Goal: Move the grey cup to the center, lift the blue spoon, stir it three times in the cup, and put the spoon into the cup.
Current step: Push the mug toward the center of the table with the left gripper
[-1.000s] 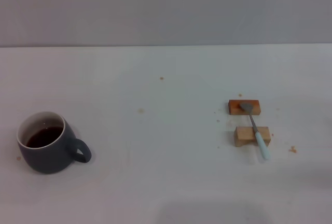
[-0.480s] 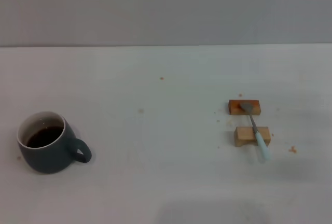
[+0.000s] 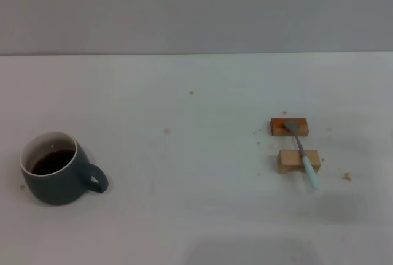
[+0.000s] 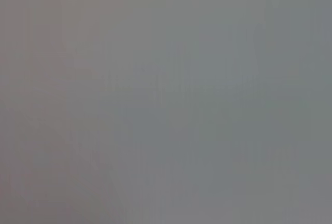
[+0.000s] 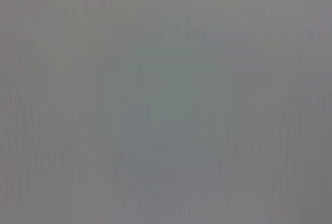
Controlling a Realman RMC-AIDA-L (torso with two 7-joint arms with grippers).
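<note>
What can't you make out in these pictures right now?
- Both grippers: absent from the head view, and both wrist views show only featureless grey.
- Grey cup: its far outer side is hidden by its own body in the head view.
- Blue spoon: how its bowl sits on the darker wooden block is too small to tell.

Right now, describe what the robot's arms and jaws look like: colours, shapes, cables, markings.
That cannot be described: neither arm nor gripper shows in any view. The head view holds only the white table, the grey cup and the blue spoon lying across two wooden blocks. Both wrist views show plain grey, with no fingers, cables or markings.
</note>
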